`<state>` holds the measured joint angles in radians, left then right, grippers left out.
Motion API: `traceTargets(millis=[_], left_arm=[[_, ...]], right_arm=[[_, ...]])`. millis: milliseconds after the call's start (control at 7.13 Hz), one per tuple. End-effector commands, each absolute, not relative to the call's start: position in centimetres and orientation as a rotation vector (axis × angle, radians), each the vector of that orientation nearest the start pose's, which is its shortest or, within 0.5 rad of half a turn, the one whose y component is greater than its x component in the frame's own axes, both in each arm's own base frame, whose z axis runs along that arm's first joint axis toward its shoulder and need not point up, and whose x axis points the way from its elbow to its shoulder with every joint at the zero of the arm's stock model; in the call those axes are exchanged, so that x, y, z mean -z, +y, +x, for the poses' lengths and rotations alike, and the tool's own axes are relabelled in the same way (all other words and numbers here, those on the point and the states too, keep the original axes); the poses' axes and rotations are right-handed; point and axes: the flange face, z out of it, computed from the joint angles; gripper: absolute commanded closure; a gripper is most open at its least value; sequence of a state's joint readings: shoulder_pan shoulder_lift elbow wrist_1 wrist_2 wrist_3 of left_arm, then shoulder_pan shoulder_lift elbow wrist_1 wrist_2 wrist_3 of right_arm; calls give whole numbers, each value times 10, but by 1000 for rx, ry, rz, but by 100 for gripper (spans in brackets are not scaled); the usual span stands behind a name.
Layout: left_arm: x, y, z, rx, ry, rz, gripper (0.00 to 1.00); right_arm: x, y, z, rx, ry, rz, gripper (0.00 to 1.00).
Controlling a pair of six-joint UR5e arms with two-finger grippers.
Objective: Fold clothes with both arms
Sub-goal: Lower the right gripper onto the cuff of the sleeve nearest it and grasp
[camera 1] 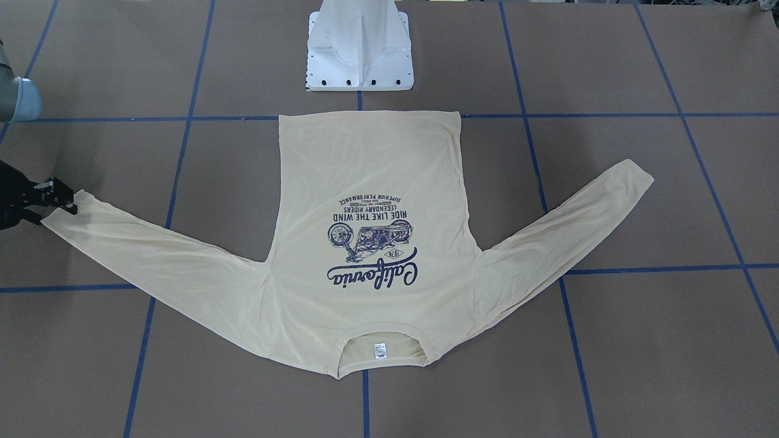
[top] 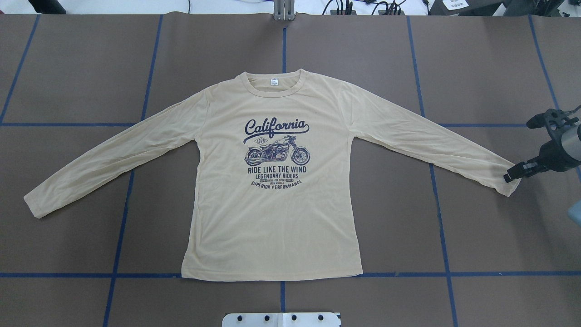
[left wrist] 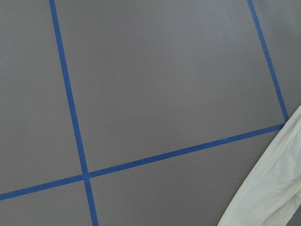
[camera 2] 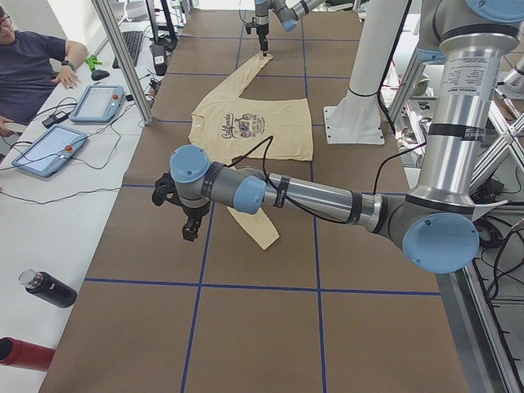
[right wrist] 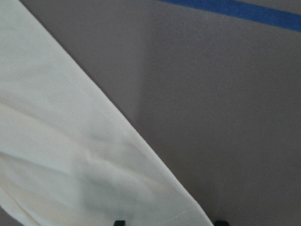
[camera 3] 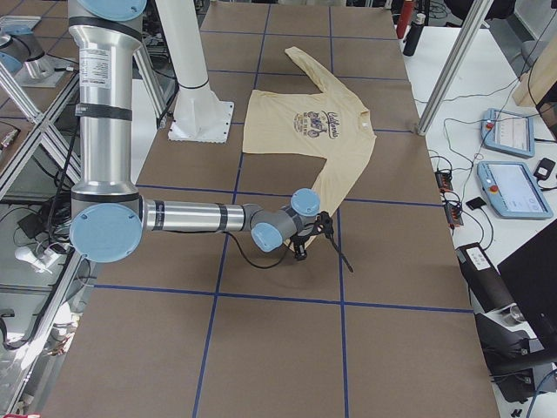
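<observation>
**Folding not begun: shirt flat, right gripper at cuff**

Shirt (top: pixel 272 204) is lying print-up on the table (top: pixel 499 68), hem nearest the pedestal (camera 1: pixel 359 55), sleeves spreading wide. No fold showing; all folding is remaining, by my read. Right gripper (camera 1: pixel 64 198), far to the pedestal's right, is straddling a cuff (top: pixel 508 184), fingers apart. Left gripper (camera 2: pixel 188 225) is hovering far to the pedestal's left; its spread I cannot tell. No bin or basket showing.

Thin matt cloth shirt (top: pixel 272 227); matt, cardboard-like table (top: pixel 490 227).
</observation>
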<state>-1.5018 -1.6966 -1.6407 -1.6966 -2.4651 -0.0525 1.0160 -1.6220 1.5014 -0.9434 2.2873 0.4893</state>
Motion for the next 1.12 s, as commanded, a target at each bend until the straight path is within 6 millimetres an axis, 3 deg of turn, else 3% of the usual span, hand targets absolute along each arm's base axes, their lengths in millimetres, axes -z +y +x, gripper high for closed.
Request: traceTargets(millis=[0, 140, 561, 841, 981], left_arm=[[-534, -555, -17, -159, 905, 247, 0], [-534, -555, -18, -157, 903, 248, 0], [-535, -555, -17, -158, 905, 245, 0], [-537, -555, -17, -157, 905, 242, 0], [-537, -556, -17, -156, 905, 241, 0]], right_arm=[[-648, -454, -201, 246, -863, 69, 82], [-643, -457, -198, 242, -876, 74, 100], [-618, -465, -180, 229, -930, 108, 100], [-585, -465, -176, 194, -984, 118, 100], [-552, -475, -183, 120, -1031, 103, 100]])
